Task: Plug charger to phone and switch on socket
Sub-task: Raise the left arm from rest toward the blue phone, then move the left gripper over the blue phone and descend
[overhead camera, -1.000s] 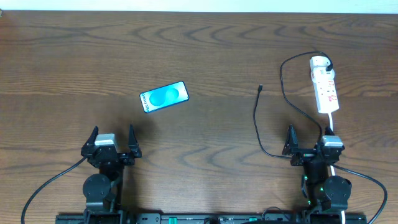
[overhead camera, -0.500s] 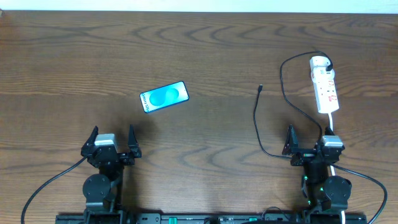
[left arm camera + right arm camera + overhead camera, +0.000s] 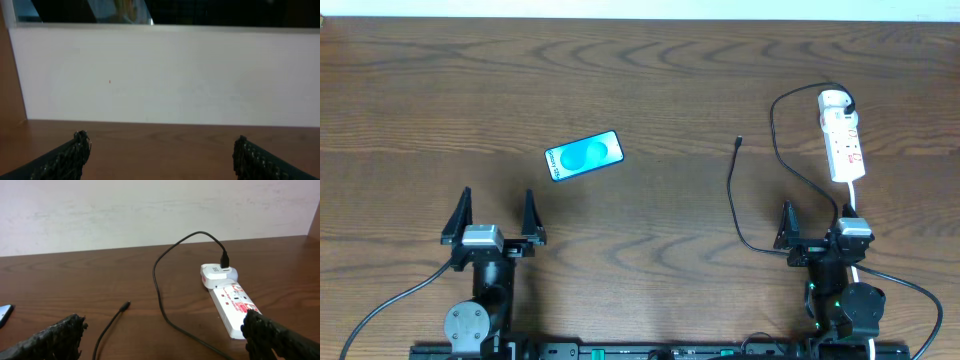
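The slim rectangular phone with a bright blue screen [image 3: 584, 156] lies flat on the dark wooden table [image 3: 640, 80], ahead of the left gripper [image 3: 496, 200], whose jaws stand wide and empty. The left wrist view shows only its fingertips [image 3: 70, 155], bare wood and a white wall with a dark window above it. The right gripper [image 3: 816, 215] is equally wide, holding nothing. The thin black charger cable [image 3: 731, 195] runs from its free tip [image 3: 738, 142] to the rounded end of the long white power strip [image 3: 842, 136]. The strip's near end lies ahead of the right gripper [image 3: 280, 335], and its switch cannot be made out.
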